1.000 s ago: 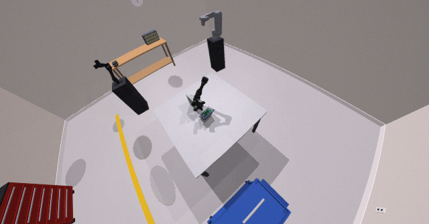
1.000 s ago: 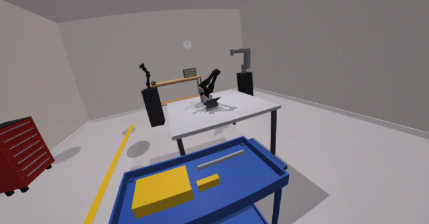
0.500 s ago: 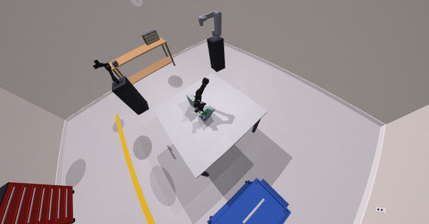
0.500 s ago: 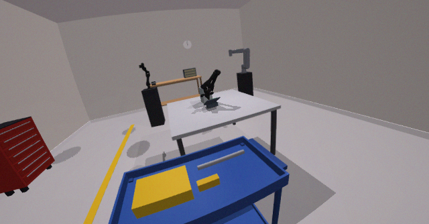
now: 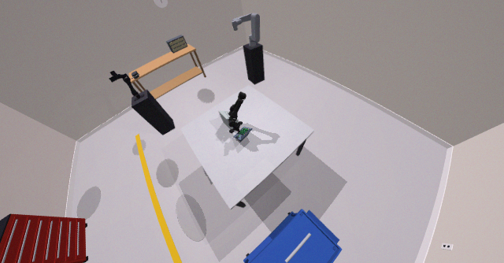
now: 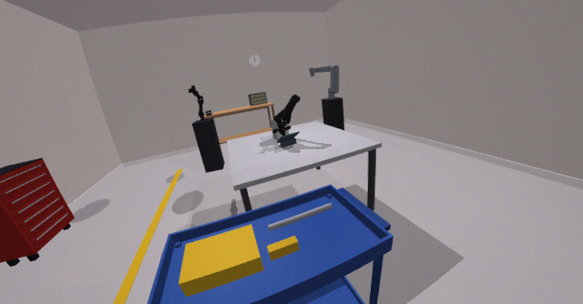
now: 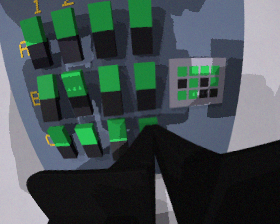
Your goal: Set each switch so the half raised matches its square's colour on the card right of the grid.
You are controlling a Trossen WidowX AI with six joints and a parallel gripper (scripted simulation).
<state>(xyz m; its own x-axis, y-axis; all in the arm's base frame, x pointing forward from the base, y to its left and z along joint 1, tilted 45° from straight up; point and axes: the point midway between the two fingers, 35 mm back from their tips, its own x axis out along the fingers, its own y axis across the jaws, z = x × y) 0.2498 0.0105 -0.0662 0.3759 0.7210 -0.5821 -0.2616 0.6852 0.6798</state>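
Observation:
The switch panel (image 7: pixel 169 31) (image 5: pixel 242 135) (image 6: pixel 290 138) lies on the white table (image 5: pixel 276 117) (image 6: pixel 328 151). It holds three rows, A to C, of four rocker switches, each with a green far half and a dark near half. Switch B2 (image 7: pixel 75 87) shows its green half tilted differently from its neighbours. The small card (image 7: pixel 195 83) sits right of the grid with green and dark squares. My gripper (image 7: pixel 151 131) (image 5: pixel 236 129) (image 6: pixel 281 134) is shut and empty. It hangs just above the near row and hides most of C4.
A blue cart (image 5: pixel 299 235) (image 6: pixel 319 245) with yellow blocks stands near the table's front. A red tool chest (image 5: pixel 39 235) (image 6: pixel 27 204), two other arms on black pedestals (image 5: pixel 151 111) (image 5: pixel 253 62) and a wooden shelf (image 5: pixel 169 66) stand off the table.

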